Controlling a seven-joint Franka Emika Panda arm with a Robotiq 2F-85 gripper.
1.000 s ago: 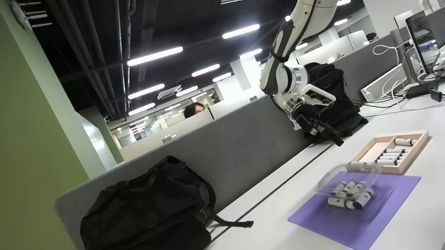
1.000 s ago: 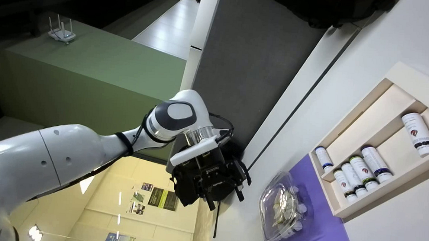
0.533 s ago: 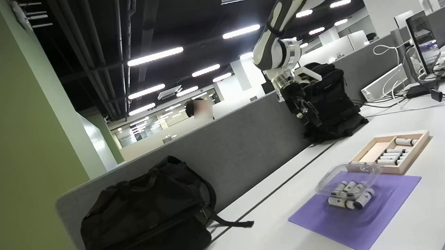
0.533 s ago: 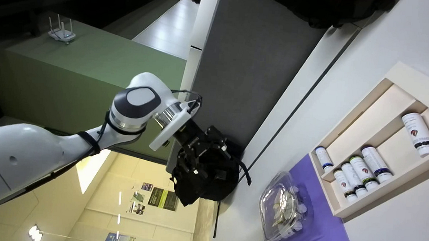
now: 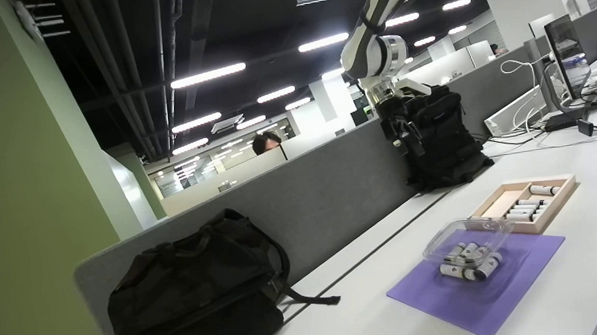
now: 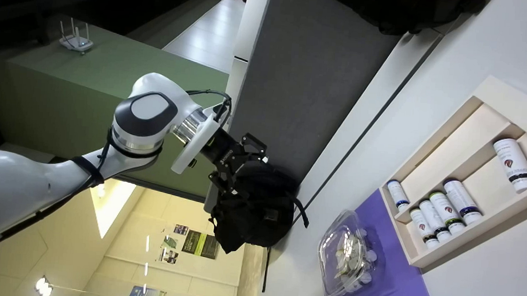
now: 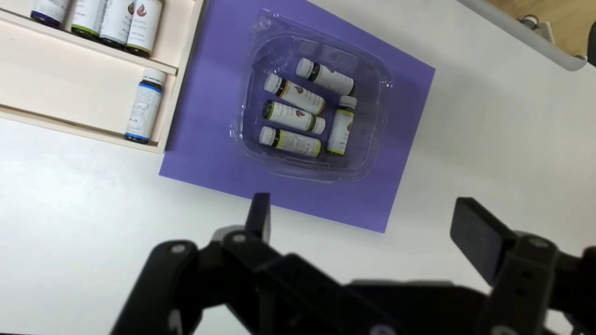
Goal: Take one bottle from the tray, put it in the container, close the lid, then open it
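A clear plastic container [image 5: 440,236] stands on the purple mat with several white-labelled bottles in it. It also shows in an exterior view [image 6: 325,261] and the wrist view [image 7: 372,163]. No raised lid shows; the clear plastic makes it hard to tell whether a lid covers the top. A wooden tray [image 7: 60,79] beside it, also in both exterior views [image 5: 503,204] [image 6: 456,141], holds several bottles. A blue-banded bottle [image 7: 145,107] lies in its corner compartment. My gripper [image 7: 363,200] is open and empty, high above the table in both exterior views [image 5: 410,147] [image 6: 250,175].
The purple mat [image 7: 209,121] lies under the container, touching the tray's side. A black backpack [image 5: 447,143] stands against the grey partition [image 5: 341,185] behind the gripper. Another black bag [image 5: 197,293] lies on the table. A monitor [image 5: 566,58] and cables stand farther along.
My gripper has moved up and back, away from the table and the container, with the arm pulling back towards its base. The container, the tray and their bottles have not moved.
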